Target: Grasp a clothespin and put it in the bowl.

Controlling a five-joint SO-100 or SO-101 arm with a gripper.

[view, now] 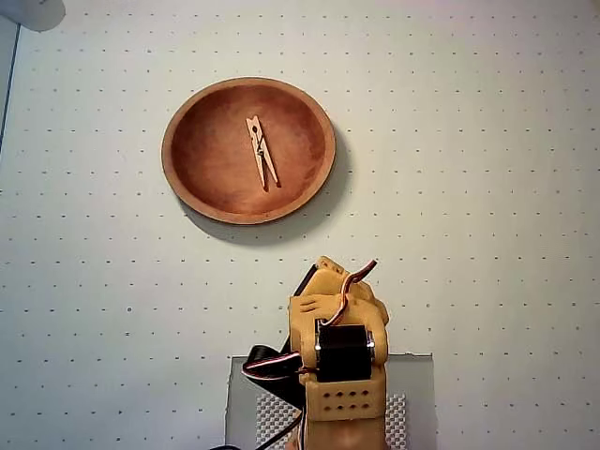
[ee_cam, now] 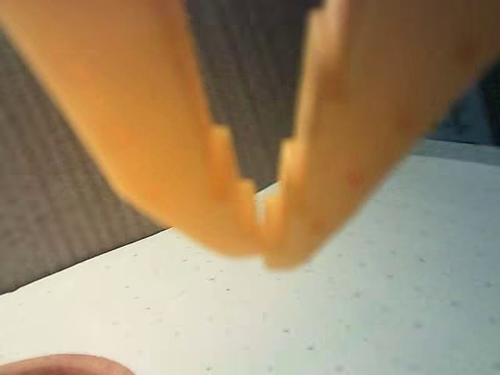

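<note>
White dotted tabletop [view: 487, 169] is filling the overhead view, with the bowl [view: 187, 185] sitting far and slightly left, the clothespin [view: 262, 152] lying inside it. The gripper [ee_cam: 263, 242], jaws meeting at the tips and holding nothing, is hanging folded near the base; placing looks done, so only parking seems to remain.

No readable text, labels or nos. anywhere, though the wrist view's perhaps too blurred to tell.

Bare table [view: 487, 187] all round bowl [view: 178, 164]; approach unobstructed.
</note>
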